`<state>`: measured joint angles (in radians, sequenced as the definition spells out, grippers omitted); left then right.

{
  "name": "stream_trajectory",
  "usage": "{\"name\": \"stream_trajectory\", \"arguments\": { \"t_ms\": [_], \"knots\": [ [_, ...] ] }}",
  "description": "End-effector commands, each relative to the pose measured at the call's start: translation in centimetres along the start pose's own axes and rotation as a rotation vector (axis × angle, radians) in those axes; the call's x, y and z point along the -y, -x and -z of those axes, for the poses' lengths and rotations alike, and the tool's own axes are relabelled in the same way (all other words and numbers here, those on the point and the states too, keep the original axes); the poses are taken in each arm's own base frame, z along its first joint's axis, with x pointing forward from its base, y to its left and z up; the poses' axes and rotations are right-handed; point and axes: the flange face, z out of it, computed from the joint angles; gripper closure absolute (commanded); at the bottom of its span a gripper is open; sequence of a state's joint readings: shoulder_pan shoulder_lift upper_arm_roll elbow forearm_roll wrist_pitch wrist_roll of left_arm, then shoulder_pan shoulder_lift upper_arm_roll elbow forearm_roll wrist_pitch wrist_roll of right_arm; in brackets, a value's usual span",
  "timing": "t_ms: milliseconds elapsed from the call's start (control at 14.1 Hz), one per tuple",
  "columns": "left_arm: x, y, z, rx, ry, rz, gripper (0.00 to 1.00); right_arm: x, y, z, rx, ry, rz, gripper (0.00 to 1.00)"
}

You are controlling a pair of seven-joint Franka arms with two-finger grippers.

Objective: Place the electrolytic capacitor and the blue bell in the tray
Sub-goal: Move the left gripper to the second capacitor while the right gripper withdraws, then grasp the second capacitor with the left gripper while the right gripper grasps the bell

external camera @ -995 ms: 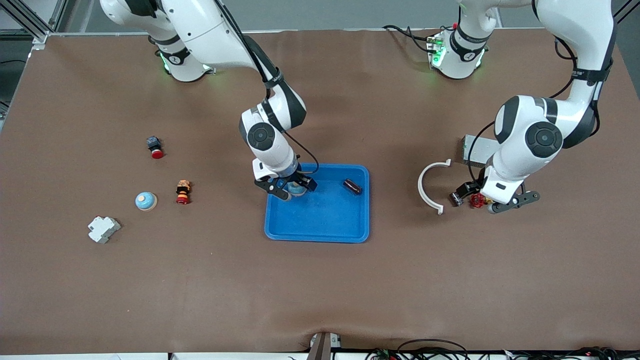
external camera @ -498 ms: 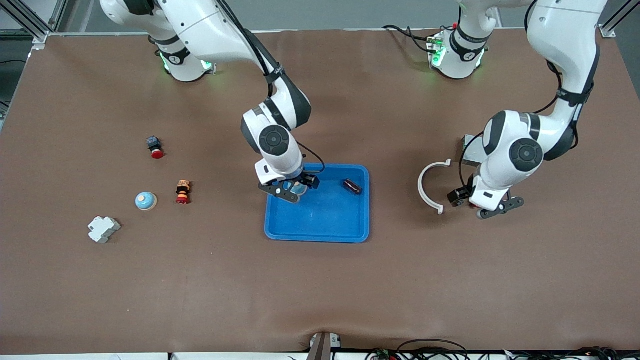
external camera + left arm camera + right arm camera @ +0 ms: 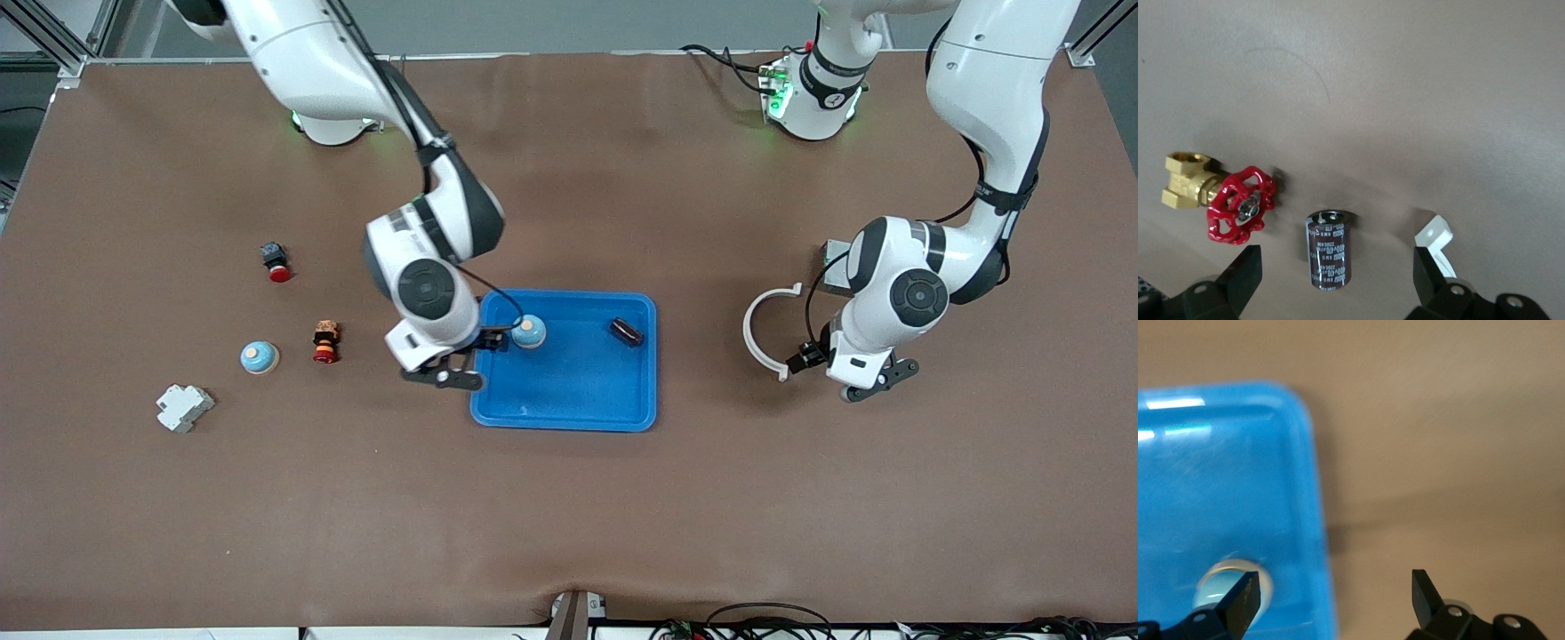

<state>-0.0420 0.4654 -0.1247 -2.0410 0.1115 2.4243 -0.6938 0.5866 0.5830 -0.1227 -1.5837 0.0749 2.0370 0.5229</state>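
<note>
The bright-blue tray point(image 3: 569, 391) lies mid-table. In it a blue bell point(image 3: 529, 332) stands upright, and a dark electrolytic capacitor point(image 3: 627, 332) lies near the corner toward the left arm's end. My right gripper point(image 3: 467, 358) hangs open and empty over the tray's rim point(image 3: 1318, 520) beside the bell point(image 3: 1225, 587). My left gripper point(image 3: 840, 369) is open over a second dark capacitor point(image 3: 1329, 250), which lies on the table between the spread fingers and apart from both. The front view hides that capacitor under the arm.
A red-handled brass valve point(image 3: 1238, 207) lies beside the second capacitor. A white curved piece point(image 3: 796, 290) and a grey box point(image 3: 836, 267) are close to the left arm. Toward the right arm's end lie another blue bell point(image 3: 260, 357), a small figure point(image 3: 325, 341), a red button point(image 3: 276, 260) and a white block point(image 3: 184, 407).
My right gripper has drawn away from the bell toward the right arm's end, and the bell stays in the tray. My left gripper has shifted over the second capacitor and valve, covering them in the front view.
</note>
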Motion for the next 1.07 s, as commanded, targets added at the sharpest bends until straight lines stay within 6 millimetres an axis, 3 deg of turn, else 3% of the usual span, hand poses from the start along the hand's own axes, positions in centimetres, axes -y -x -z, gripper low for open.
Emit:
{"name": "stream_trajectory", "arguments": {
  "t_ms": [0,355,569,782,853,995],
  "knots": [
    [-0.7,-0.3,-0.6,0.008,0.004,0.043,0.00,-7.8,-0.9,4.2,-0.021,0.012,0.140,0.00],
    [-0.4,-0.1,-2.4,0.035,-0.011,0.047,0.00,-21.6,-2.3,7.7,-0.027,-0.026,0.280,0.00],
    [-0.3,-0.1,-2.8,0.040,-0.014,0.053,0.00,-29.4,-2.3,7.1,-0.020,-0.059,0.312,0.00],
    [-0.1,-0.1,-3.0,0.043,-0.015,0.056,0.00,-35.3,-1.5,4.9,-0.042,-0.126,0.358,0.00],
    [-0.1,-0.2,-3.0,0.043,-0.015,0.057,0.10,-37.2,-1.2,3.8,-0.045,-0.146,0.359,0.00],
    [-0.1,-0.2,-3.0,0.044,-0.014,0.058,0.50,-39.0,-0.4,1.7,-0.052,-0.201,0.353,0.00]
  ]
}}
